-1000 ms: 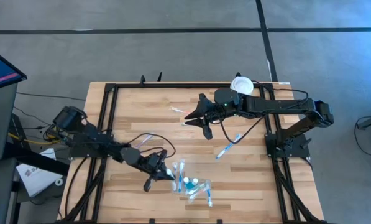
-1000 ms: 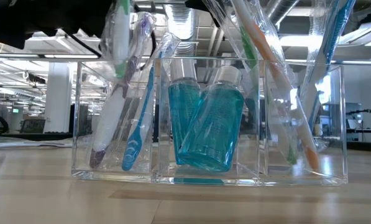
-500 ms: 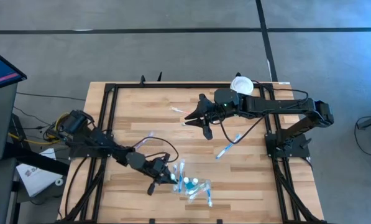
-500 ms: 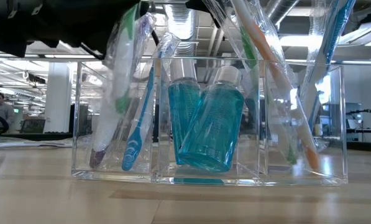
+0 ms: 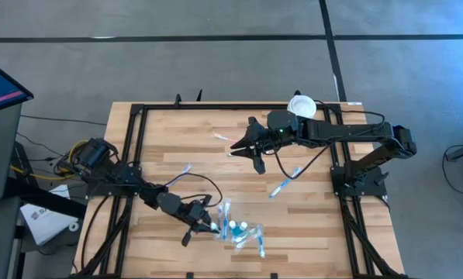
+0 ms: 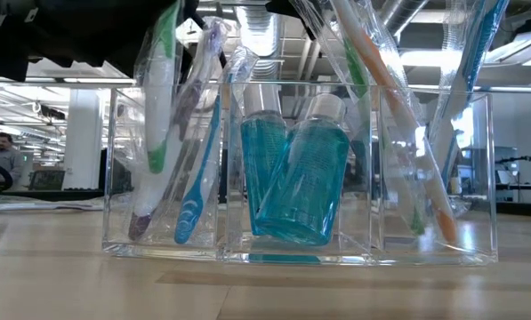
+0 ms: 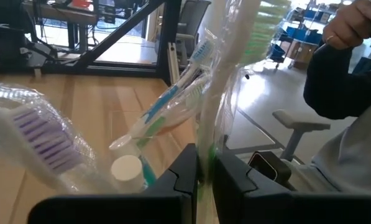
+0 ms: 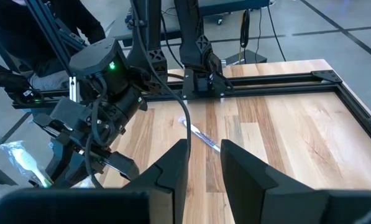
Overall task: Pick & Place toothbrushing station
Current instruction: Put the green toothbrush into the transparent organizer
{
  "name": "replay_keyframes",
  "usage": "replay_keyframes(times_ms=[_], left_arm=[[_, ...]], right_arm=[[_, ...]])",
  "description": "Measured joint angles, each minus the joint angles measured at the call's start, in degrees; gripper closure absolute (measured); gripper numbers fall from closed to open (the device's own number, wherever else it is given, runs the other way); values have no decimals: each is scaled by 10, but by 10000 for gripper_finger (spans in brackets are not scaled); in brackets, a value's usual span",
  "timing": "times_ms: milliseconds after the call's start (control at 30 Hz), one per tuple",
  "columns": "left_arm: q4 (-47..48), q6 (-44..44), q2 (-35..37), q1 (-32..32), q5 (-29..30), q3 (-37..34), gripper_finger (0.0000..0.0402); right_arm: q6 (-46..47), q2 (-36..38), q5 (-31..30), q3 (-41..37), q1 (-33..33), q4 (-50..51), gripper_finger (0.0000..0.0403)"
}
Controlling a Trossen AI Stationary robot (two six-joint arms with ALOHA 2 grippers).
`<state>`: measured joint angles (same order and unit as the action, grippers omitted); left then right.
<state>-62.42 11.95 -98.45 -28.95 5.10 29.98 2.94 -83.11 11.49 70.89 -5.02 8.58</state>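
Note:
A clear organizer (image 5: 245, 235) (image 6: 478, 187) with three compartments stands near the table's near edge. It holds wrapped toothbrushes and teal bottles (image 6: 292, 178). My left gripper (image 5: 208, 226) (image 7: 204, 180) is at the organizer's left end, shut on a wrapped green-and-white toothbrush (image 6: 161, 116) whose lower part reaches into the left compartment. My right gripper (image 5: 240, 147) (image 8: 204, 165) hovers over the table's far middle, open, with nothing between its fingers. A blue toothbrush (image 5: 285, 183) and another wrapped one (image 5: 181, 172) lie loose on the wood. My left gripper pinches the wrapped toothbrush's shaft (image 7: 205, 158) between its two fingers, through the clear wrapper. The fingers come in about level from the table's left and lie across the brush. The brush stands nearly upright, green bristle head (image 7: 260, 25) above the fingers, lower part hanging in the left compartment.
A black frame rail (image 5: 138, 155) runs round the wooden table. A white round tub (image 5: 302, 105) sits at the far right by the right arm. A small wrapped item (image 5: 220, 138) lies near my right gripper. A person (image 7: 347, 87) stands beyond the table.
My left gripper has moved toward the near edge and the organizer and has sunk a little. The green toothbrush has gone down with it, deeper into the left compartment. It is still nearly upright.

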Motion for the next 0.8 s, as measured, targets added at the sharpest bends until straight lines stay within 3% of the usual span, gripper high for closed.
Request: replay_keyframes(times_ms=[800], left_arm=[[51, -1, 0, -4, 35, 0, 385]], right_arm=[[0, 0, 0, 0, 0, 0, 317]])
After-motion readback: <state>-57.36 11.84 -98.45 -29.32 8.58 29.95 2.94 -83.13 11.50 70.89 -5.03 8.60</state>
